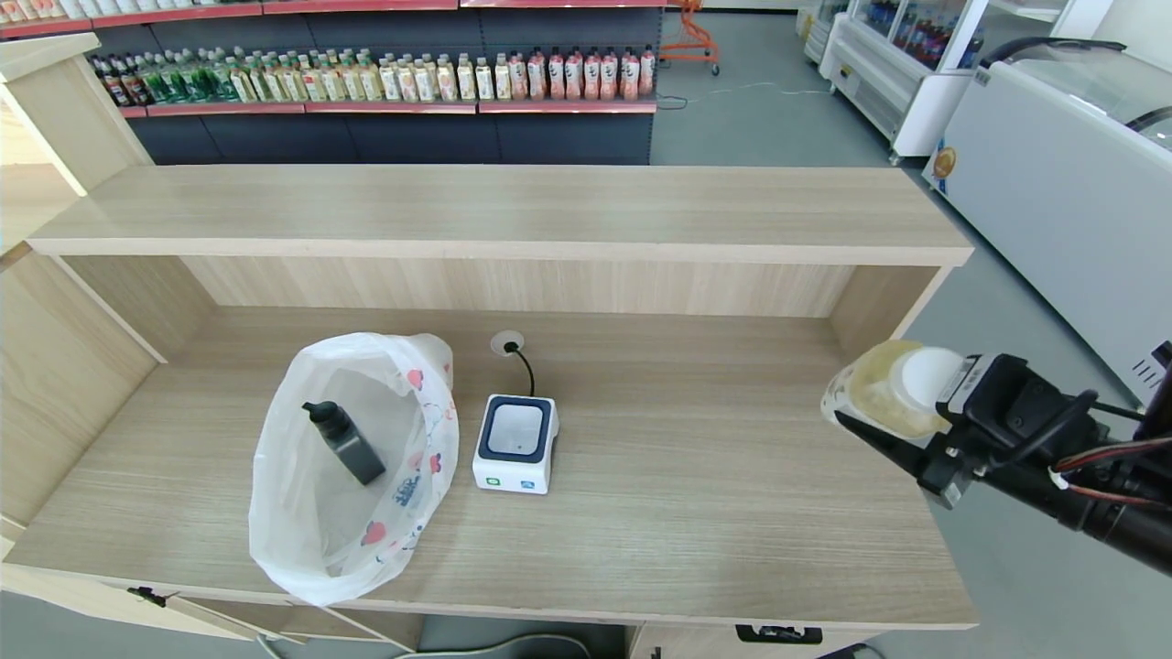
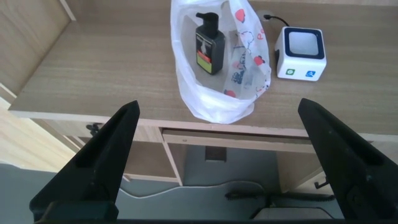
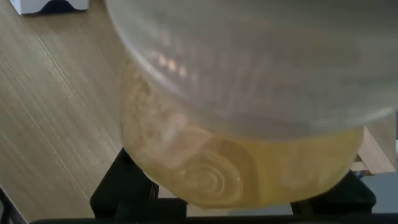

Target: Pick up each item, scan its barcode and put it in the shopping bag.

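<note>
Yellowish translucent jar [image 1: 874,389], white-lidded, sits clamped in the right pincer [image 1: 865,409].

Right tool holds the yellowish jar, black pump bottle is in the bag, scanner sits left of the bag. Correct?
No: the white box-shaped scanner sits right of the translucent white plastic shopping bag, not left; the head view shows it. Otherwise yes: the right tool holds the yellowish white-lidded jar, and the black pump bottle lies in the bag.

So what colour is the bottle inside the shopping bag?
The bottle is black, pump included; best seen in left wrist view.
</note>
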`<state>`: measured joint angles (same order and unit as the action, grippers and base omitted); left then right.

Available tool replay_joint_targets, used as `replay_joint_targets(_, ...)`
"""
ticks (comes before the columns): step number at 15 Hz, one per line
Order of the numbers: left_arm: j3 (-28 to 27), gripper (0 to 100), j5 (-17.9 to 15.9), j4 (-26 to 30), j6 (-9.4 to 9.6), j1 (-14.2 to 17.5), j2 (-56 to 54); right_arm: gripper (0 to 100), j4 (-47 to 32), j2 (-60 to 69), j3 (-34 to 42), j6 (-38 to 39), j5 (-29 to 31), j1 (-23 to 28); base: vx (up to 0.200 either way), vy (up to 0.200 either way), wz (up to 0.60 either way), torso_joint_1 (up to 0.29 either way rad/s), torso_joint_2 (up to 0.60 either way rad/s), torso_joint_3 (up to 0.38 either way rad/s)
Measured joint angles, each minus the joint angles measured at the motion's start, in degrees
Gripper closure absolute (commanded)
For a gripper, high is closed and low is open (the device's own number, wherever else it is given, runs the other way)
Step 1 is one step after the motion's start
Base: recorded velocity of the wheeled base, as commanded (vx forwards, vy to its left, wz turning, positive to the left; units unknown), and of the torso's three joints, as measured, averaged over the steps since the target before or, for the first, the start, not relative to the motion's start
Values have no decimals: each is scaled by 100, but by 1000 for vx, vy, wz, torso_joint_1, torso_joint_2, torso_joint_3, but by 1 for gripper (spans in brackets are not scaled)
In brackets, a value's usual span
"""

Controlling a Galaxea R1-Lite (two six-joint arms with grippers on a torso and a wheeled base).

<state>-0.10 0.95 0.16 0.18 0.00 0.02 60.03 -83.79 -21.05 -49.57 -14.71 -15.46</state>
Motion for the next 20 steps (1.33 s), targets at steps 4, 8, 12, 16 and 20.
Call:
replay_joint_targets(4,0,0,0,0,0,0,0,100,1020,-356,88,-255,-17,17,0,0,0,0,0,0)
replay_joint_targets(8,2,0,0,2,6,0,0,100,1179,-590,88,-257,-23,16,0,0,0,0,0,0)
replay_joint_targets(12,2,0,0,2,-2,0,0,100,1174,-649,105,-230,-48,13,0,200,0,1,-1,1)
replay_joint_targets(16,2,0,0,2,-2,0,0,100,1174,-695,-46,-189,-302,16,0,200,0,5,2,0)
replay_joint_targets(20,2,0,0,0,-2,0,0,100,1174,-946,-295,90,-685,22,0,200,0,0,6,1)
